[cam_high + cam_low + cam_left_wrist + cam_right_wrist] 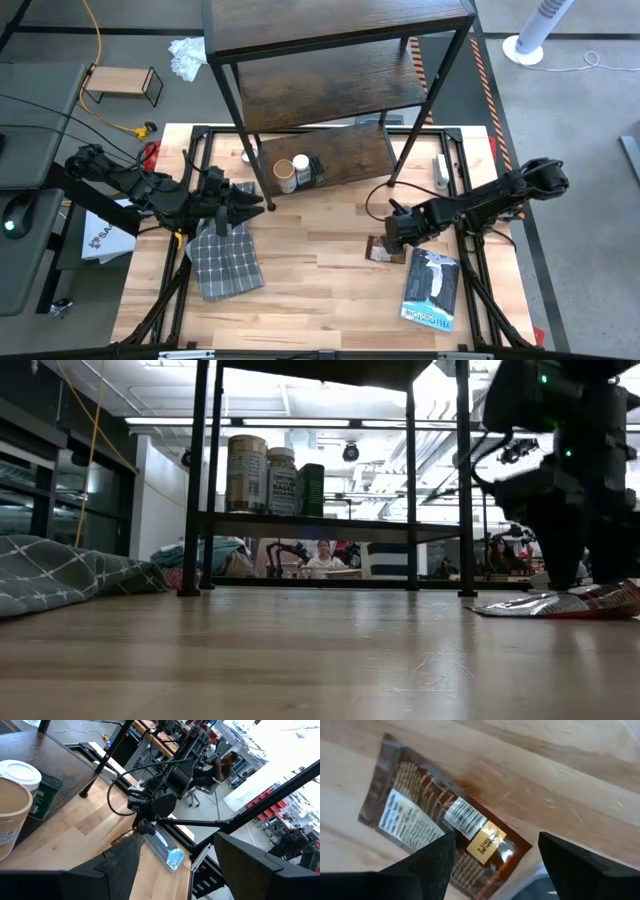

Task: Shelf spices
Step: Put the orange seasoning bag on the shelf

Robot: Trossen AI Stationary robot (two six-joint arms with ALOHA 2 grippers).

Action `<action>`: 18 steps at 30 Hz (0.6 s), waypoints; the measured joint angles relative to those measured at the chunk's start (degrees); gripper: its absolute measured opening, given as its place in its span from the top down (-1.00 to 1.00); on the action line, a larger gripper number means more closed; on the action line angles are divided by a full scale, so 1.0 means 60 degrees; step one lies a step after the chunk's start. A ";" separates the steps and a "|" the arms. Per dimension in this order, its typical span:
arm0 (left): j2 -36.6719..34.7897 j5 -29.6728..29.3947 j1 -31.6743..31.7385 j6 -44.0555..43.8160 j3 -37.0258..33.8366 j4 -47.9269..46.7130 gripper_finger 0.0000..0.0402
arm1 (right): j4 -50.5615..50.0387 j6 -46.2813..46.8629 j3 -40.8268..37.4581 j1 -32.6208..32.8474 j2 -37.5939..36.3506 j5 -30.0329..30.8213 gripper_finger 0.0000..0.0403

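Above a brown packet (440, 830), right gripper (492, 852), jaws apparently apart, empty.

Some legible text on the jar label.

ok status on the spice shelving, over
Right end effector open above flat brown spice packet. Left end effector open over grey checked cloth. Three containers shelved.

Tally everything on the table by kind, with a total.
Spice containers on the shelf's bottom board: 3 (tan canister, white-capped jar, dark green tin)
Flat brown packets: 1 (packet, on the table under the right gripper)
Books: 1 (book)
Grey checked cloths: 1 (cloth, by the left gripper)
Round tins: 1 (tin, by the shelf leg)
Grey-white objects: 1 (object, by the right frame)
Total: 8
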 joint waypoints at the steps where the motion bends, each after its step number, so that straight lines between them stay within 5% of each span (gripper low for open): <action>1: 0.0000 -0.0009 0.0000 -0.0036 0.0000 0.0000 -0.23 | 0.0108 0.0179 -0.0124 0.0000 0.0000 -0.0005 -0.39; 11: 0.0000 -0.0112 0.0000 -0.0004 0.0000 -0.0004 -0.23 | 0.1370 0.1063 -0.0696 0.0000 -0.0025 -0.0010 -0.28; 14: 0.0000 -0.0208 0.0000 0.0113 0.0000 -0.0007 -0.23 | 0.1590 0.1136 -0.0696 0.0000 -0.0021 0.0059 0.04; 18: 0.0000 -0.0390 0.0000 0.0120 0.0000 0.0011 -0.23 | 0.1881 0.1129 -0.0681 0.0004 -0.0018 0.0183 0.74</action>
